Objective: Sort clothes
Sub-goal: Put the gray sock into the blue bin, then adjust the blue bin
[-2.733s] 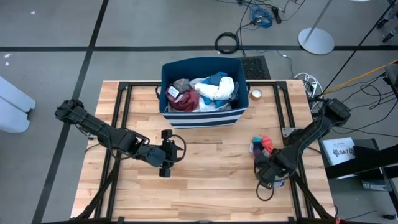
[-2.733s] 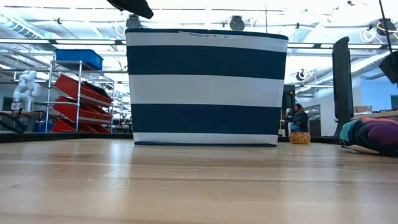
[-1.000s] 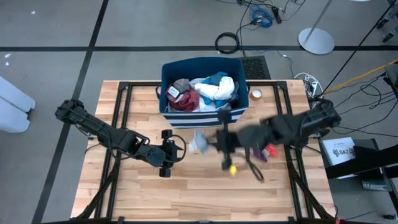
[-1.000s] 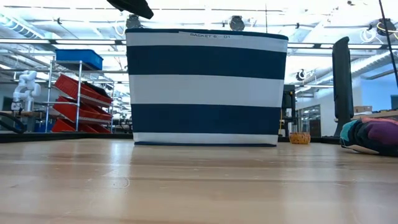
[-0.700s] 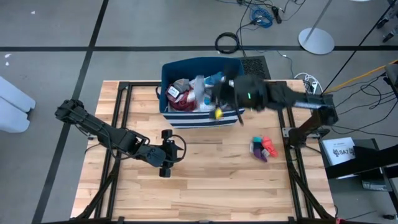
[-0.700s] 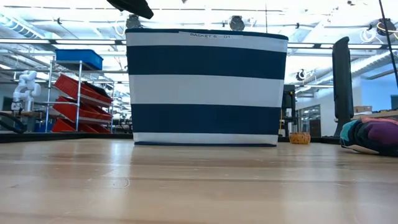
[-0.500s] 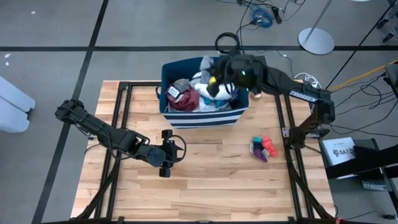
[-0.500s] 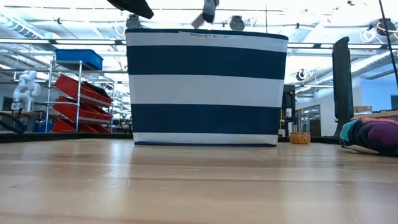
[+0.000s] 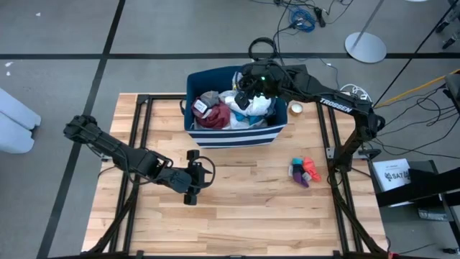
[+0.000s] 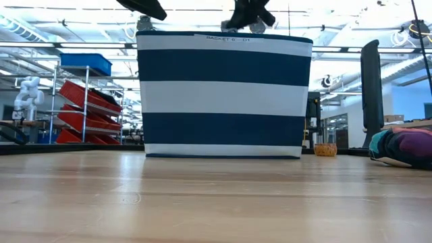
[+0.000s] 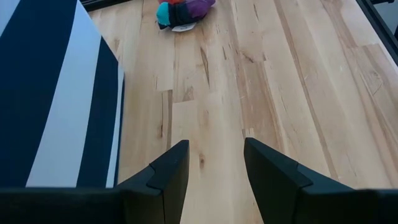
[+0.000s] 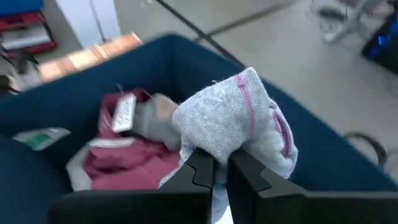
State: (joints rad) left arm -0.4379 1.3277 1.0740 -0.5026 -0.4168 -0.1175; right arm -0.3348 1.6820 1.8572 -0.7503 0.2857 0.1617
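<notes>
The navy bin with white stripes point(image 9: 233, 135) stands at the table's far middle. It holds clothes: a maroon garment point(image 12: 124, 163), a white one point(image 9: 248, 106) and a blue one point(image 9: 253, 91). My right gripper point(image 12: 214, 167) hangs over the bin's far right part, shut on a grey sock point(image 12: 233, 121) with pink stitching. My left gripper point(image 11: 214, 165) stands part open high over the table, near the bin's front left. A small colourful pile of socks point(image 9: 302, 171) lies on the table at the right. My right gripper pinches a bunched part of the grey sock point(image 12: 211, 144) between its two fingertips, several layers together. The fingers slant down from above, over the bin's inside. The sock is lifted clear of the clothes below, and its bulk bulges out past the fingertips.
A small round object point(image 9: 296, 108) sits on the table just right of the bin. Black frame rails point(image 9: 144, 129) run along the table's left and right sides. Bare wood point(image 9: 244, 208) lies in front of the bin.
My right gripper has swung fast from the table's middle, in front of the bin, up and toward the far edge. It now hangs over the bin and stays shut on the grey sock, which is carried along clear of the table.
</notes>
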